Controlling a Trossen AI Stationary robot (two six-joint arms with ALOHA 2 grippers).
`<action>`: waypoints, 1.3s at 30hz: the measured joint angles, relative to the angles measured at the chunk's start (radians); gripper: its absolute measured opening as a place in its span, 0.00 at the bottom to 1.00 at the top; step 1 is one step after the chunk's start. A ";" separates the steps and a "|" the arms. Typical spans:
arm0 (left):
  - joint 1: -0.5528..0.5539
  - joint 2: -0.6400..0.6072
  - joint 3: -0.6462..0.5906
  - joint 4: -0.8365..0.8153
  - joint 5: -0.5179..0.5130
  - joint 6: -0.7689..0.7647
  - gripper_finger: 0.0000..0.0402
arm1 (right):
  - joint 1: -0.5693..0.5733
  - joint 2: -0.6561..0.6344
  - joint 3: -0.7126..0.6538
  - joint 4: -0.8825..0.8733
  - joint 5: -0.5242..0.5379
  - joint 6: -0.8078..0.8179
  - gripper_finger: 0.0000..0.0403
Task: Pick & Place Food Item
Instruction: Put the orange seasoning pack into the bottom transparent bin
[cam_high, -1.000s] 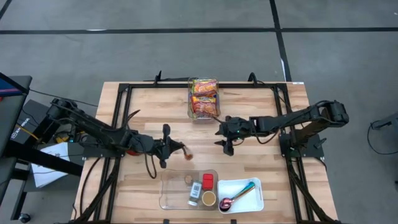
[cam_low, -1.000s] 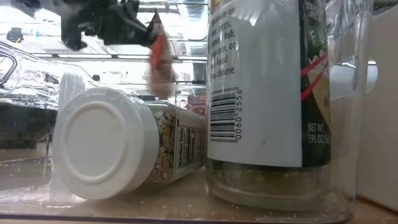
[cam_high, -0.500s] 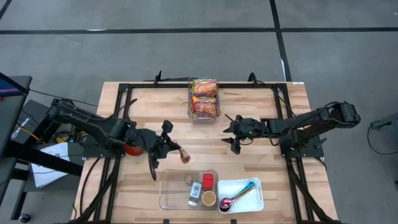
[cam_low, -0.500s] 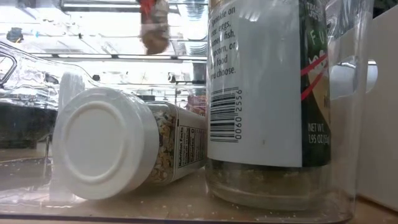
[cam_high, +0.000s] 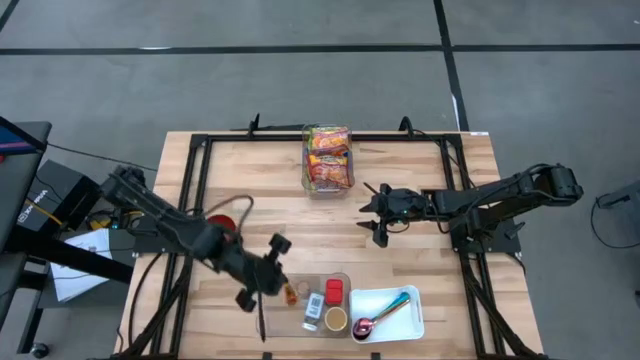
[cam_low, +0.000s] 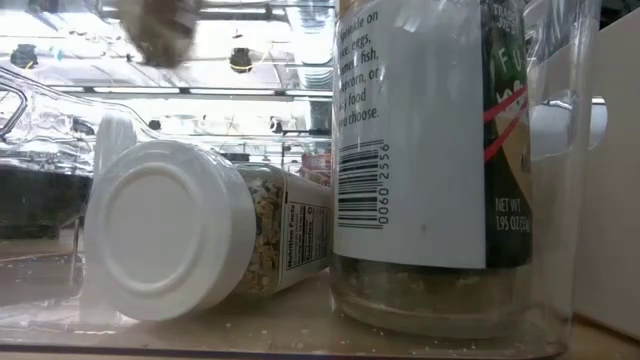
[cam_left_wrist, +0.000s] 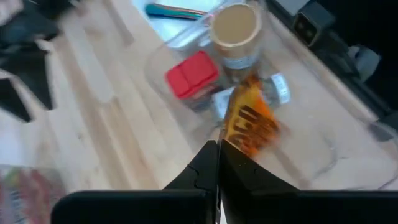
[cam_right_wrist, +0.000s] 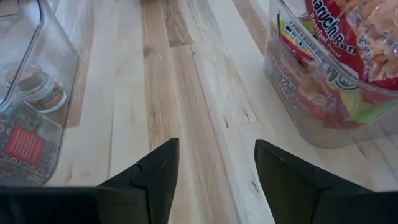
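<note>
My left gripper (cam_high: 281, 289) is shut on a small orange food packet (cam_left_wrist: 249, 124) and holds it over the left part of the clear bin (cam_high: 272, 318) near the table's front edge. The low view shows the packet as a blur (cam_low: 160, 25) high above the bin's jars. Under the packet, the left wrist view has a red-lidded jar (cam_left_wrist: 193, 74) and a brown-lidded jar (cam_left_wrist: 235, 25). My right gripper (cam_high: 378, 215) stands open at mid-table, right of centre, with nothing between its fingers (cam_right_wrist: 155, 168). My left gripper pinches the packet's near end (cam_left_wrist: 231, 142) between its two shut fingers, only at their free ends. The fingers slant downward toward the bin. The packet hangs beyond the fingertips, clear of the bin and the jars.
A clear tub of ramen packets (cam_high: 328, 158) stands at the table's far middle, close to my right gripper (cam_right_wrist: 214, 162). A white tray (cam_high: 400, 322) with a spoon lies right of the clear bin. In the bin, a white-lidded jar (cam_low: 170, 230) lies on its side beside an upright bottle (cam_low: 430, 150).
My left gripper has carried the packet from mid-table toward the near edge and a little left, over the clear bin, rising and tipping as it went. The packet stays hanging from the shut fingers. My right gripper has drawn back a little toward the table's right edge.
</note>
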 joint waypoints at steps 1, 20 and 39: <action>-0.014 0.020 0.010 -0.001 -0.003 -0.023 0.00 | 0.000 0.000 0.000 0.001 0.000 0.000 0.50; -0.132 0.224 0.024 -0.006 -0.076 -0.269 0.00 | 0.036 0.000 0.000 0.053 -0.009 0.015 0.50; -0.076 0.301 0.024 -0.069 -0.069 -0.297 0.00 | 0.036 0.001 0.000 0.056 -0.009 0.016 0.50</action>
